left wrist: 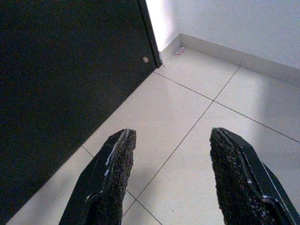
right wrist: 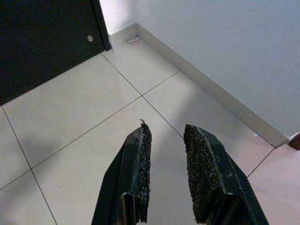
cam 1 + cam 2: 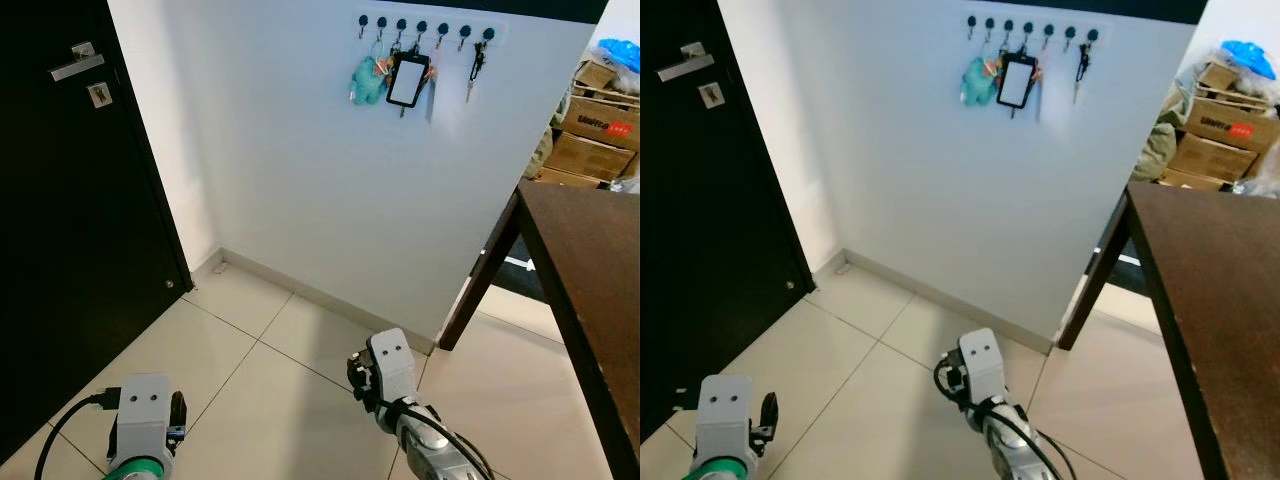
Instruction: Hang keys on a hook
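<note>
A rack of several black hooks [image 3: 422, 24] runs high on the white wall. A dark bunch of keys [image 3: 477, 64] hangs from the rightmost hook. Further left on the rack hang a teal plush charm [image 3: 367, 82] and a black-framed white card [image 3: 407, 80]. Both arms are low over the tiled floor, far below the rack. My left gripper [image 1: 171, 140] is open wide with only floor between its fingers. My right gripper [image 2: 166, 133] has a narrow gap between its pads and holds nothing.
A black door [image 3: 60, 220] with a silver handle [image 3: 77, 64] stands to the left. A dark brown table [image 3: 590, 270] juts in on the right, its leg [image 3: 480, 285] beside the wall. Cardboard boxes [image 3: 590, 135] are stacked behind it.
</note>
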You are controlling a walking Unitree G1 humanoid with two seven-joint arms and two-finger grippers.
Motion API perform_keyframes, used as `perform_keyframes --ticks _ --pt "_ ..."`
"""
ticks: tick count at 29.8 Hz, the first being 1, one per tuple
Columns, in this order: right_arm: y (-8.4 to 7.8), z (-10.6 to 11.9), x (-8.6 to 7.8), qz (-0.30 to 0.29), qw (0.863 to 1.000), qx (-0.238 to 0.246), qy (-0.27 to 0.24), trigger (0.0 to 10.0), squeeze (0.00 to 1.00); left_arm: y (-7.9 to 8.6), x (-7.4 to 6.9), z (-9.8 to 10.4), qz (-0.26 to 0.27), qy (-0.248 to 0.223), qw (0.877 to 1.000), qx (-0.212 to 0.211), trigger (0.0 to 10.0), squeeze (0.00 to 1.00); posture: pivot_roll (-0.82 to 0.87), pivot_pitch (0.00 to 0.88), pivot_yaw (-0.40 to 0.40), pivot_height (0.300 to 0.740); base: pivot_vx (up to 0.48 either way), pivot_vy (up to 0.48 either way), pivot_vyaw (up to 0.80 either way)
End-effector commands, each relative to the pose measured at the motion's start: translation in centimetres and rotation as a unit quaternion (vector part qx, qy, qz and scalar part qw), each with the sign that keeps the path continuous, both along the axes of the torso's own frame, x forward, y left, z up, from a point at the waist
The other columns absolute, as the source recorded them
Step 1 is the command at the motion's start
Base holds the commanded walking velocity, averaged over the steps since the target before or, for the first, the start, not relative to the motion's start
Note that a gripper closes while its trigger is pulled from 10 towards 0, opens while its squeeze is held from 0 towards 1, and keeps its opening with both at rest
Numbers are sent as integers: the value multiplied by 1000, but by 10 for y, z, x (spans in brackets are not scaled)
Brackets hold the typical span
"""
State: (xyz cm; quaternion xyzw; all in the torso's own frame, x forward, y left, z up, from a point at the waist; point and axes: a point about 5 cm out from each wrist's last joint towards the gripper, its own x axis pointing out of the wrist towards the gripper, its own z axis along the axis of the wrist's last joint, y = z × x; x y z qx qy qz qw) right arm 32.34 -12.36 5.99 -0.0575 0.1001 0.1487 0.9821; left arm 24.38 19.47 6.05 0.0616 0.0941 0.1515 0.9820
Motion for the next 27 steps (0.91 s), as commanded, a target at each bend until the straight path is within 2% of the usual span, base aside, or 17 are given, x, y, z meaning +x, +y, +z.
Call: perform_keyframes --ticks 1,27 --pt "1 -4 -4 0 1000 2 6 10000 0 1 -4 -4 3 8 1000 2 10000 0 -110 102 90 740 0 0 0" --pt "0 -3 -4 -1 1000 5 7 10000 0 0 -4 -3 0 5 1000 -3 10000 0 -107 115 87 740 0 0 0"
